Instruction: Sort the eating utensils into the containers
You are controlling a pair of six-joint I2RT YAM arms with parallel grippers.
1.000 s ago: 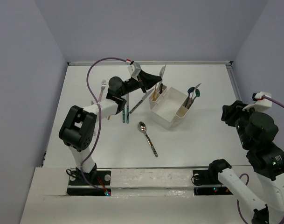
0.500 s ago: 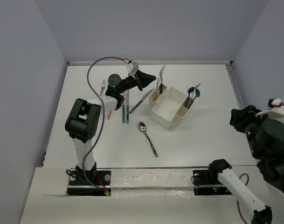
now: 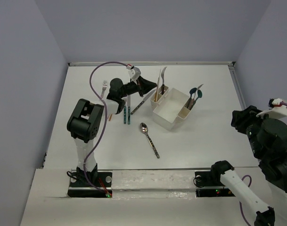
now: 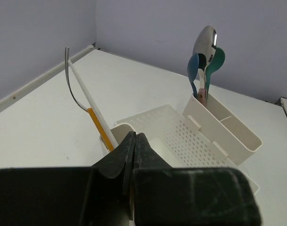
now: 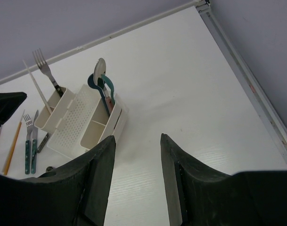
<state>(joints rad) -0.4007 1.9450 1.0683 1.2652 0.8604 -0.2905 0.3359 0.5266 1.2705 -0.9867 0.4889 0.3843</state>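
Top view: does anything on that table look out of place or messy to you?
Nothing is spilled or broken. The white caddy sits at a slant to the table edges, and a spoon, a knife and a fork lie loose outside it, unsorted.

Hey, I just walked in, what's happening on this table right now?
The left gripper, jaws shut with nothing visible between them, sits right beside the left end slot of the white caddy, where a chopstick and a fork stand. Several spoons stand in the opposite slot. A loose spoon, a knife and a few other utensils lie on the table. The right gripper hangs open and empty, off to the right.
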